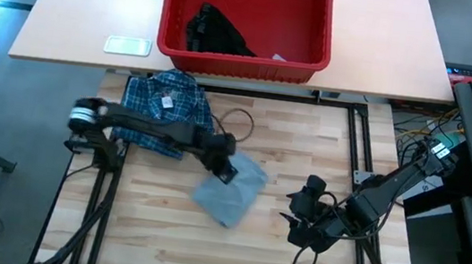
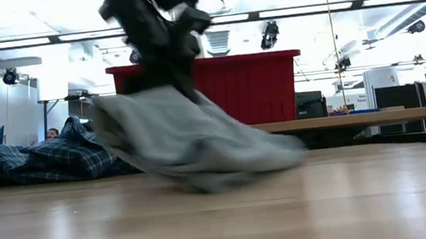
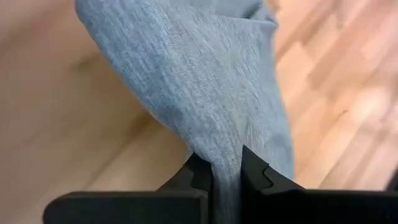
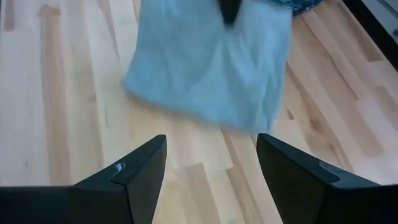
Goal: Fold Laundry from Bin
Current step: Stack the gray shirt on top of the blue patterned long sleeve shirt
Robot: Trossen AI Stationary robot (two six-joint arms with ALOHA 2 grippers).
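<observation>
The light grey T-shirt (image 1: 231, 190) lies bunched at the table's middle, its upper part raised by my left gripper (image 1: 225, 169), which is shut on it. It also shows in the low view (image 2: 191, 141) and the right wrist view (image 4: 211, 68). The blue-and-white plaid shirt (image 1: 166, 110) lies crumpled at the far left of the wooden table. A small black garment (image 1: 215, 32) lies inside the red bin (image 1: 312, 65) beyond the table's far edge. My right gripper (image 4: 211, 165) is open and empty to the T-shirt's right, well above the table. My left gripper pinches a gathered fold of the grey T-shirt (image 3: 227, 168) between its two fingers, several layers bunched together. The fingers come from above, slanting down. The cloth hangs from the fingers and spreads out, its lower part (image 2: 226, 169) resting on the table.
A small white flat object (image 1: 127, 45) lies on the pale table left of the bin. A black cable (image 1: 239, 119) of my left arm loops above the wood near the plaid shirt. Bare wood (image 1: 161, 231) lies toward the near edge.
</observation>
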